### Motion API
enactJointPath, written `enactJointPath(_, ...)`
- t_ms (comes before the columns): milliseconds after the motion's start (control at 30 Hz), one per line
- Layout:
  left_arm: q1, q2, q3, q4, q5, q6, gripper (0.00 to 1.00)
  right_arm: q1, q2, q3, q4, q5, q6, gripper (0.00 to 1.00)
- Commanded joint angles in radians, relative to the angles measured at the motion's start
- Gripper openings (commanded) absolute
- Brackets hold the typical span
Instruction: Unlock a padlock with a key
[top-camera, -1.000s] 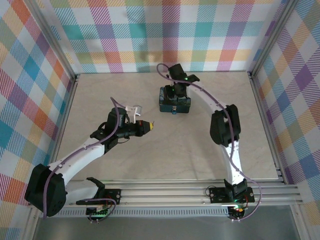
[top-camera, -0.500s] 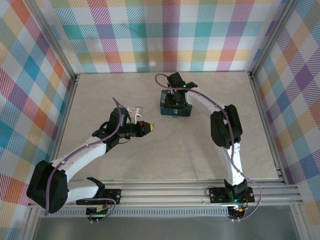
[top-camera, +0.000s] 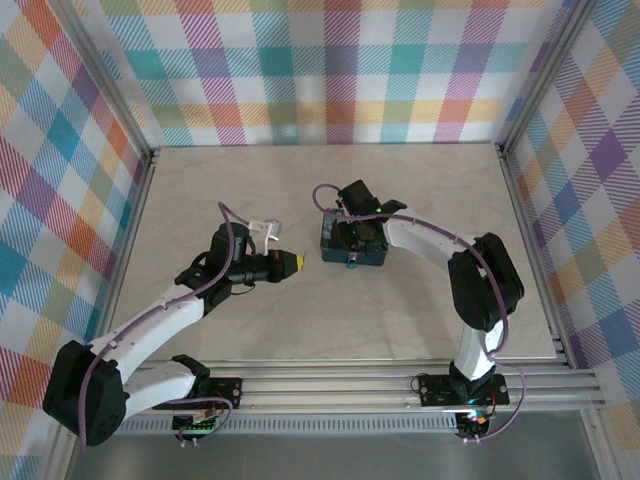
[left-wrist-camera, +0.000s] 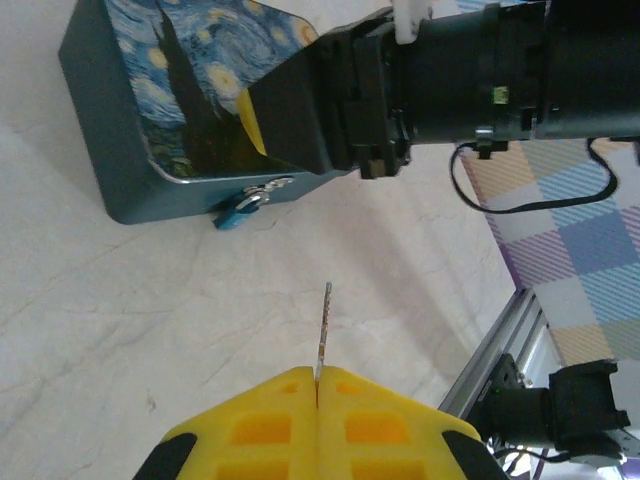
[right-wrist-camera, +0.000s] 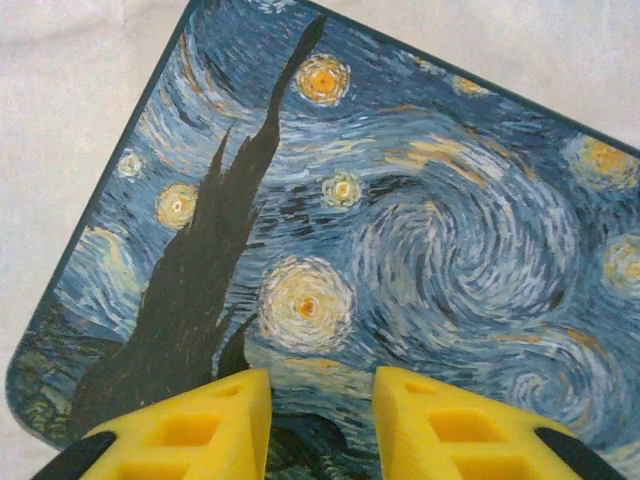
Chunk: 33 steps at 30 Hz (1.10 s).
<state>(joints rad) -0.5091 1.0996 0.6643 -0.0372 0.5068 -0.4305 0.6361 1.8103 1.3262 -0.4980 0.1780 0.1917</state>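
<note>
Padlock (left-wrist-camera: 240, 208) hangs on front wall of tin (left-wrist-camera: 140, 130), low by table (left-wrist-camera: 120, 330). Left claw (left-wrist-camera: 316, 372) pinched on key (left-wrist-camera: 322, 330), tip short of padlock. Right claw (right-wrist-camera: 320, 385) narrowly parted, empty, over tin lid.

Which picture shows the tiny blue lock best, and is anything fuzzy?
Left wrist view: padlock and key sharp, evenly lit; top external view: padlock only a tiny blue speck at the tin edge; right wrist view: tin's painting crisp, no glare.
</note>
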Motion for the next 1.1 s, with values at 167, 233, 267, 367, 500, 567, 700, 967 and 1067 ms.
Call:
enactJointPath(167,-0.046,0.051,-0.008,-0.055,-0.015,0.037,0.0,0.01,-0.171,-0.001,-0.163,-0.011,0.071,0.55)
enactJointPath(233,-0.056,0.074,0.002,-0.058,-0.022,0.037,0.0,0.014,-0.22,-0.029,-0.168,0.01,0.124,0.55)
enactJointPath(267,-0.058,0.083,0.006,-0.06,-0.017,0.04,0.0,0.016,-0.247,-0.054,-0.167,0.018,0.157,0.56)
enactJointPath(367,-0.058,0.102,0.011,-0.055,0.023,0.05,0.0,0.033,-0.321,-0.17,-0.133,0.029,0.26,0.55)
enactJointPath(500,-0.058,0.118,0.001,-0.05,0.033,0.054,0.0,0.078,-0.381,-0.345,-0.041,0.03,0.411,0.54)
enactJointPath(567,-0.058,0.131,-0.008,-0.046,0.046,0.051,0.0,0.095,-0.386,-0.413,0.024,0.03,0.478,0.57)
enactJointPath(700,-0.058,0.155,-0.034,-0.015,0.081,0.038,0.0,0.108,-0.321,-0.438,0.108,0.041,0.526,0.56)
enactJointPath(967,-0.057,0.132,-0.084,0.024,0.018,0.016,0.0,0.124,-0.176,-0.366,0.172,0.11,0.55,0.56)
enactJointPath(1067,-0.058,0.123,-0.09,0.039,0.012,0.013,0.0,0.126,-0.146,-0.353,0.201,0.138,0.556,0.56)
